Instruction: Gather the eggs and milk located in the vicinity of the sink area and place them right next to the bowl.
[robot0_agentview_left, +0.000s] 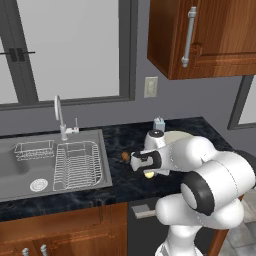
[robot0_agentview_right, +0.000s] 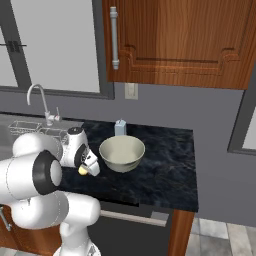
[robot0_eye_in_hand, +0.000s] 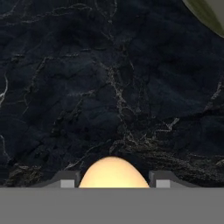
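Observation:
My gripper (robot0_eye_in_hand: 113, 183) is shut on the pale yellow-cream egg (robot0_eye_in_hand: 113, 173), held between both fingertips (robot0_eye_in_hand: 68, 181) just over the dark marble counter. The same egg (robot0_agentview_left: 149, 174) (robot0_agentview_right: 83, 170) peeks from under the hand, left of the large cream bowl (robot0_agentview_right: 122, 152) (robot0_agentview_left: 179, 135), whose rim (robot0_eye_in_hand: 205, 13) clips a corner of the hand view. The brown egg (robot0_agentview_left: 125, 156) lies on the counter between the sink (robot0_agentview_left: 30, 165) and the hand. The blue and white milk carton (robot0_agentview_left: 159, 123) (robot0_agentview_right: 120, 128) stands upright behind the bowl, near the wall.
A wire dish rack (robot0_agentview_left: 77, 165) sits in the sink's right half, with the faucet (robot0_agentview_left: 59, 112) behind it. A wooden wall cabinet (robot0_agentview_right: 175, 40) hangs above the counter. The counter ends at its right edge (robot0_agentview_right: 192, 200).

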